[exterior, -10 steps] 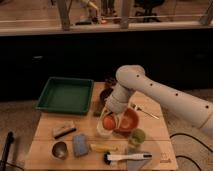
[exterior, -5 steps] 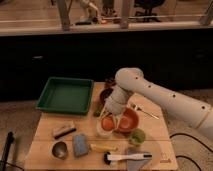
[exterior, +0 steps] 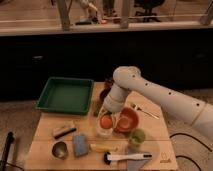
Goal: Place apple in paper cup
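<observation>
While my gripper (exterior: 106, 113) is hovering right over the paper cup (exterior: 104, 130), the apple (exterior: 105, 121) is sitting at the cup mouth, beside the orange bowl (exterior: 127, 120). Can't tell finger state. 1 step left: confirming release, then backing off.

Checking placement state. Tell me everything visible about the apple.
The apple is small, round, smooth and orange-red. It sits at the mouth of the white cup, near the middle of the wooden table, just left of the orange bowl. The gripper is right above it, at or touching its top; whether it grips the apple cannot be told. The apple's lower part is hidden by the cup rim, so how deep it sits is unclear. No stem or marks show.
</observation>
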Controlling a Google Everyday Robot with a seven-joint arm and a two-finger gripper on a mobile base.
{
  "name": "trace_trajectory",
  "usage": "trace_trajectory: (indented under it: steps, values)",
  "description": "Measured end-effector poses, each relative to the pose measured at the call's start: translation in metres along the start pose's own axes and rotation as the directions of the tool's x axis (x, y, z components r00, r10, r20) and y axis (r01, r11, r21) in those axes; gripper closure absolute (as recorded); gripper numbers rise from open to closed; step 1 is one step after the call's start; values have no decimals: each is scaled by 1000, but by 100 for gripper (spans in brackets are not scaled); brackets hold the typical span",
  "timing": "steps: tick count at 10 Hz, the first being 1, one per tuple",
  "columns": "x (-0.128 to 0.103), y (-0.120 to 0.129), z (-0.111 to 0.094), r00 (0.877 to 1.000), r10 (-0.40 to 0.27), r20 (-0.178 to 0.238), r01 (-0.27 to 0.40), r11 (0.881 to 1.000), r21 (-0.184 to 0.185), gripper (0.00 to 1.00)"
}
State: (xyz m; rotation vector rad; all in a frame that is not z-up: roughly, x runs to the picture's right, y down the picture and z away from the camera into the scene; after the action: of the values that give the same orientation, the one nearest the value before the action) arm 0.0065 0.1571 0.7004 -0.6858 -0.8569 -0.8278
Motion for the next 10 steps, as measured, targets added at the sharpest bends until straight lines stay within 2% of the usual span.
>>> trace_trajectory:
  steps: [3,4,10]
  values:
    - [1,0,1,1000,1,-1,-1,1000,-18,23]
    - [2,0,1,1000,1,-3,-1,1000,-20,20]
    - [1,-1,-3,1000,-11,-15,11,999,-32,20]
